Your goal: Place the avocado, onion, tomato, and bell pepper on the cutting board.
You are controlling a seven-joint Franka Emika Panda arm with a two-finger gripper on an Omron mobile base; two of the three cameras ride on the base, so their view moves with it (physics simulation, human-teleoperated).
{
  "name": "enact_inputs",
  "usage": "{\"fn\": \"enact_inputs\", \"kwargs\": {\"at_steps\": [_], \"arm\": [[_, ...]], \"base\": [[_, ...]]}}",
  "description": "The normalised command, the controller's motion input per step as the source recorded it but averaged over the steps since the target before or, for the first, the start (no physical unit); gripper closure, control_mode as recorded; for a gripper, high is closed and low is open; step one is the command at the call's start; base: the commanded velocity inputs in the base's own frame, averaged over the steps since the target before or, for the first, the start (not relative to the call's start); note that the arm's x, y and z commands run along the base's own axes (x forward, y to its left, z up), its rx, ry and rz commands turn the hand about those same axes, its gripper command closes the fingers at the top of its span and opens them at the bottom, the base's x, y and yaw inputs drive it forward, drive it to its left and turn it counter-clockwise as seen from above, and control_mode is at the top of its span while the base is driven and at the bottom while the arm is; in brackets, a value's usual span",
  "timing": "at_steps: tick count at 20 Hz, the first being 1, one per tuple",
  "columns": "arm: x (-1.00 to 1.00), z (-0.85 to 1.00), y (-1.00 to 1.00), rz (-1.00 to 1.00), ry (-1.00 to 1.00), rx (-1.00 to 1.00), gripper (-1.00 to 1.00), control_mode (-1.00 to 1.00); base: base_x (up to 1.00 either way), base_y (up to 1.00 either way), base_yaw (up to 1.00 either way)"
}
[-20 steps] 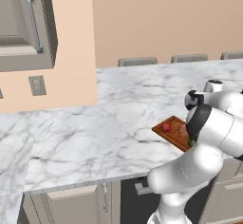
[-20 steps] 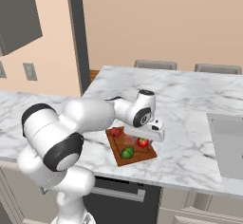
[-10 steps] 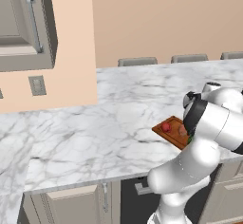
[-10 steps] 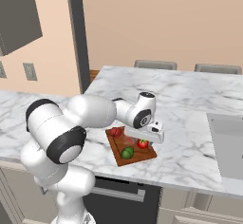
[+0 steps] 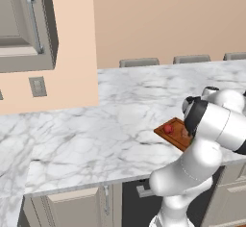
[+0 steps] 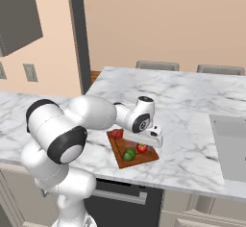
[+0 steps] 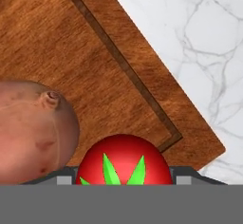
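Observation:
The reddish-brown cutting board (image 6: 150, 157) (image 5: 174, 137) (image 7: 109, 52) lies near the counter's front edge. On it sit the dark red bell pepper (image 6: 116, 133) (image 5: 167, 128), the green avocado (image 6: 128, 154) and the pale onion (image 7: 33, 128). My gripper (image 6: 146, 143) (image 7: 123, 181) hangs low over the board's right part, shut on the bright red tomato (image 6: 141, 148) (image 7: 123, 159). Its green leafy top faces the hand camera. The tomato is at or just above the wood, right beside the onion. In the left base view my own arm hides the gripper.
The white marble counter (image 6: 192, 125) runs on around the board, with a sink (image 6: 233, 144) to the right. Chair backs (image 6: 158, 65) stand behind the far edge. A wall outlet (image 5: 37, 86) and an upper cabinet (image 5: 24, 24) are at the left.
The hand has sunk a little toward the board with the tomato, and the arm's elbow has shifted slightly. The fruits on the board have not moved.

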Motion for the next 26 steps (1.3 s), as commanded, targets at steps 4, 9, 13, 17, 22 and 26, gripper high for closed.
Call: {"fn": "enact_inputs", "kwargs": {"at_steps": [4, 9, 13, 17, 22, 26], "arm": [[0.00, -0.37, 0.00, 0.00, 0.00, 0.00, 1.00, -1.00], [0.00, -0.29, 0.04, 0.00, 0.00, 0.00, -1.00, -1.00], [-0.03, -0.05, 0.22, 0.00, -0.05, 0.00, -1.00, -1.00], [-0.06, 0.00, 0.26, 0.00, -0.09, 0.00, -1.00, -1.00], [-0.02, 0.00, 0.21, 0.00, -0.05, 0.00, -1.00, -1.00], [-0.01, 0.38, 0.09, 0.00, -0.12, 0.00, -1.00, -1.00]], "base": [[0.00, 0.00, 0.00], [0.00, 0.00, 0.00], [0.00, 0.00, 0.00], [0.00, 0.00, 0.00], [0.00, 0.00, 0.00], [0.00, 0.00, 0.00]]}}
